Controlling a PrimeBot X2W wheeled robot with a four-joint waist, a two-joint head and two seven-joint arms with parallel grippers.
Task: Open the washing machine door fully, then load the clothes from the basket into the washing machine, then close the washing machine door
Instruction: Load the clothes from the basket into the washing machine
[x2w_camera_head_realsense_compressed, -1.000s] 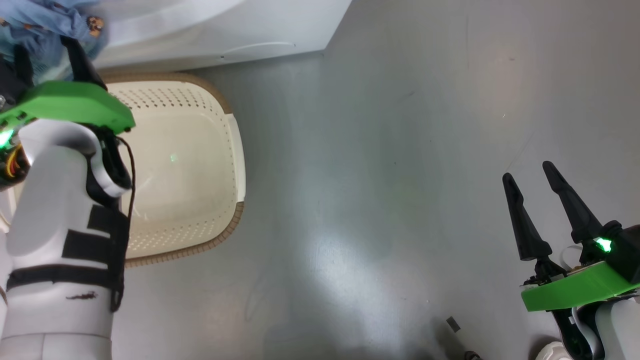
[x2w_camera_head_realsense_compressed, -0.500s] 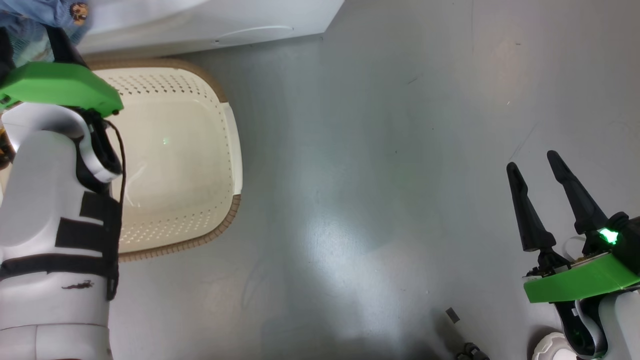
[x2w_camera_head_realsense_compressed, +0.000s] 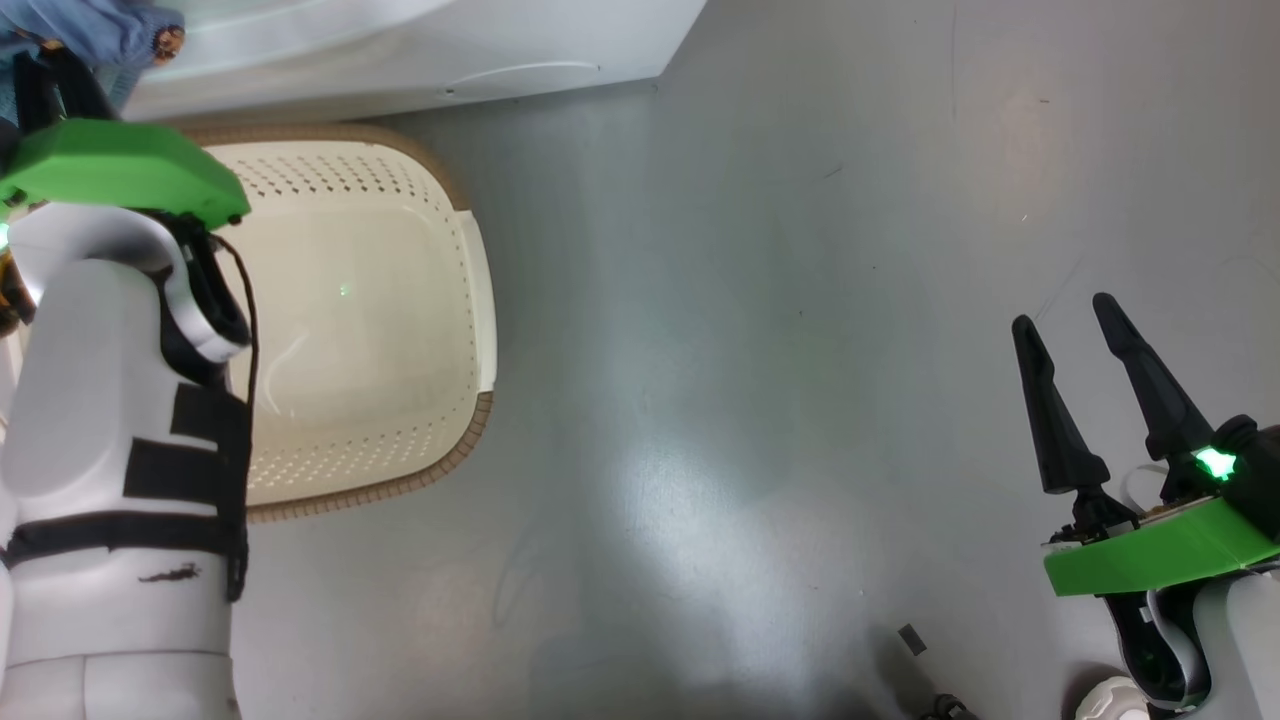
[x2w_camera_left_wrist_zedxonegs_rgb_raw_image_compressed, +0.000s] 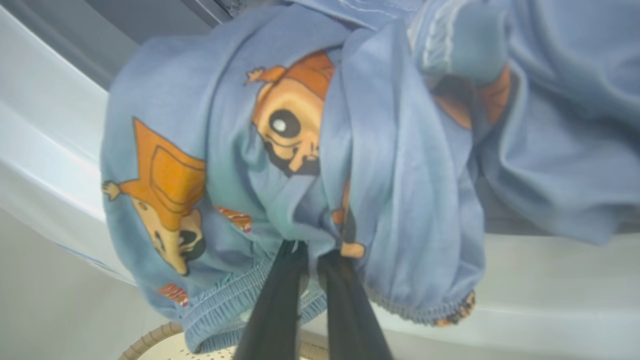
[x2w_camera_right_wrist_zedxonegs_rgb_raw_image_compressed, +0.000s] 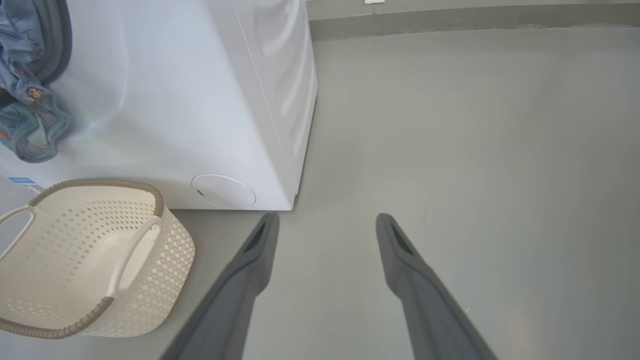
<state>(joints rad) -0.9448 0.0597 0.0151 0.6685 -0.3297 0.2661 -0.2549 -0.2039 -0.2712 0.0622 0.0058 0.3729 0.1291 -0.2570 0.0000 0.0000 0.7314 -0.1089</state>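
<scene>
Largest first: the washing machine (x2w_camera_right_wrist_zedxonegs_rgb_raw_image_compressed: 200, 100), white and rigid, set on the grey floor (x2w_camera_right_wrist_zedxonegs_rgb_raw_image_compressed: 450, 150), opening at the upper left of the right wrist view. Just in front, the basket (x2w_camera_right_wrist_zedxonegs_rgb_raw_image_compressed: 150, 205), light perforated plastic with a bare bottom. Draped over the lip of the opening beside the grey gasket (x2w_camera_right_wrist_zedxonegs_rgb_raw_image_compressed: 61, 35) and hanging down the white front, the clothes (x2w_camera_left_wrist_zedxonegs_rgb_raw_image_compressed: 390, 165): light blue printed fabric, soft and limp. Looks near weightless, and apt to sag, slip back out or snag on the rubber rather than keep any shape. Best taken at a bunched fold or the gathered elastic hem, with several layers stacked for the pads to bite, not at a single loose flap. Pinched together, the left end effector (x2w_camera_left_wrist_zedxonegs_rgb_raw_image_compressed: 312, 252), tips sunk into just such a fold near the hem. Seems to have the cloth caught, though with the very tips buried in fabric, hard to be sure. Spread wide and carrying nothing, the right end effector (x2w_camera_right_wrist_zedxonegs_rgb_raw_image_compressed: 325, 217), well above the floor, well apart from basket and machine.
</scene>
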